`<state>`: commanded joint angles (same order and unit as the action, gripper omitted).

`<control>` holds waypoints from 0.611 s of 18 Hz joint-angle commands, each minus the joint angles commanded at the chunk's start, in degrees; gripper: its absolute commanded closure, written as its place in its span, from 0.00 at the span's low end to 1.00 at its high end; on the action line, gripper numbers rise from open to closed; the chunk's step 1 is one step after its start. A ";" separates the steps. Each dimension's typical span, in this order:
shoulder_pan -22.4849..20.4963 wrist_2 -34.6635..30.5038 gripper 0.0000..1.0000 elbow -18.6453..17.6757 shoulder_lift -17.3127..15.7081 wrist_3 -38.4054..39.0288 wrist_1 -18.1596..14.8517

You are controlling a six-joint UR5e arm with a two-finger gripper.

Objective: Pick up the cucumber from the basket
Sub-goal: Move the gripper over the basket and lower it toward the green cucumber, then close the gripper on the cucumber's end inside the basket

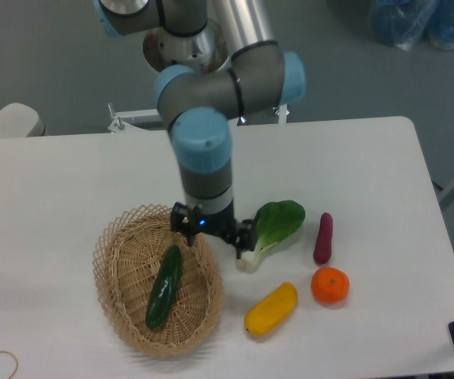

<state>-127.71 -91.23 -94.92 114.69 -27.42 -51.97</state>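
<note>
Hanging over the right rim of the woven wicker basket (116, 272), the gripper (212, 234) is open. Smooth, glossy cucumber (164, 286) lies lengthwise inside, toward the tabletop's front-left.

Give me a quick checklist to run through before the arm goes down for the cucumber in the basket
1. Cucumber lies in the basket, nothing on top of it: ok.
2. Hand is centred over the cucumber: not ok, it sits over the basket's upper right rim.
3. Hand is empty: ok, nothing is between the fingers.
4. Fingers are open enough for the cucumber: ok.
5. Bok choy is out of the hand's way: not ok, its stem is right beside it.
</note>
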 joint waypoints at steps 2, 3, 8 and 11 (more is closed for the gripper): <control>0.62 -0.27 0.00 -1.23 0.45 -0.35 1.51; 1.06 -0.27 0.00 -1.41 0.62 -0.61 1.52; 1.94 -0.36 0.00 -1.50 2.38 -0.96 1.69; 2.65 -0.18 0.00 -1.50 3.70 -0.79 1.69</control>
<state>-125.07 -91.41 -96.42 118.39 -28.21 -50.27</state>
